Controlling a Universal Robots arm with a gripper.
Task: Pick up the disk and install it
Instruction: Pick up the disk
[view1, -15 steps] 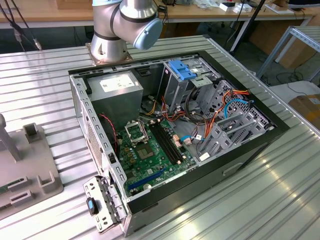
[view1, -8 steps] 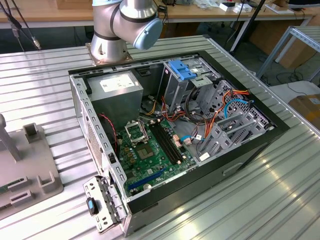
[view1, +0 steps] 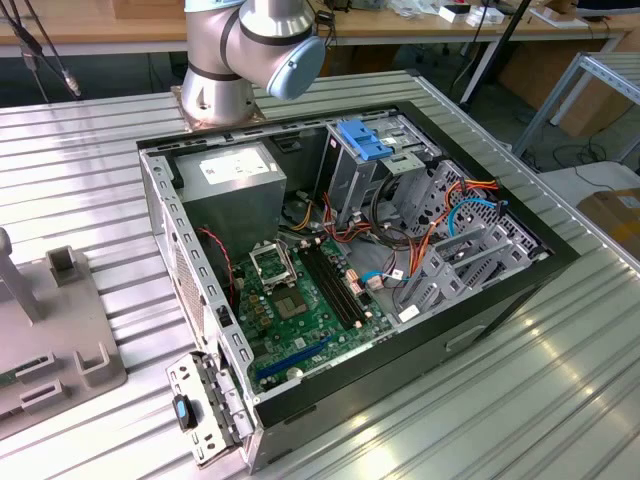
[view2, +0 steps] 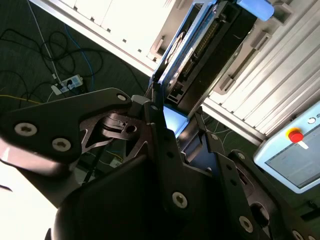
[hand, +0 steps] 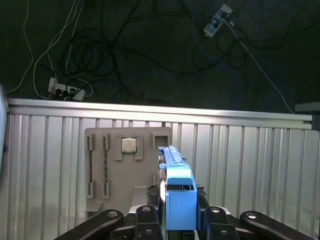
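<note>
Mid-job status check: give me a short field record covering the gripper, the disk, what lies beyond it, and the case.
holding: gripper shut on the disk, seen in both wrist views
disk pose: edge-on between the fingers, blue rail towards the first wrist camera
beyond the disk: grey fixture tray on the slatted table, with a processor chip seated in it
computer case: open on the table, motherboard exposed
install status: disk not in the case
</note>
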